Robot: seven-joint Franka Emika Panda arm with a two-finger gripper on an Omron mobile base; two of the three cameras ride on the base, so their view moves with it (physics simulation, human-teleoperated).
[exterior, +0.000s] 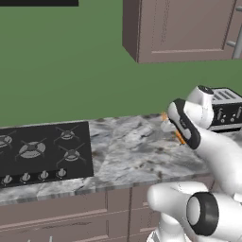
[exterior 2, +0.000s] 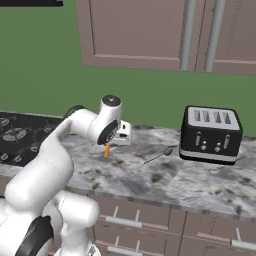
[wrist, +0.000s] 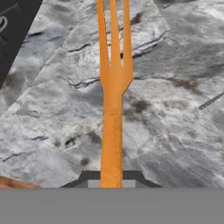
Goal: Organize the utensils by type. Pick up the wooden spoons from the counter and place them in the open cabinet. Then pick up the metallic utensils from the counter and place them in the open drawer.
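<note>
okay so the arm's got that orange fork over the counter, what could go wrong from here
1. The gripper holds the orange fork partway along its handle, so the long free end could twist or slip during a fast swing.
2. The fork hangs low over the marbled counter; a sideways move might scrape the tines.
3. The dark grey spoon lies close by and could get knocked.

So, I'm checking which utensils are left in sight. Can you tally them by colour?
Orange: 1, a fork held in the end effector
Dark grey: 1, a spoon lying on the counter
Total: 2
</note>
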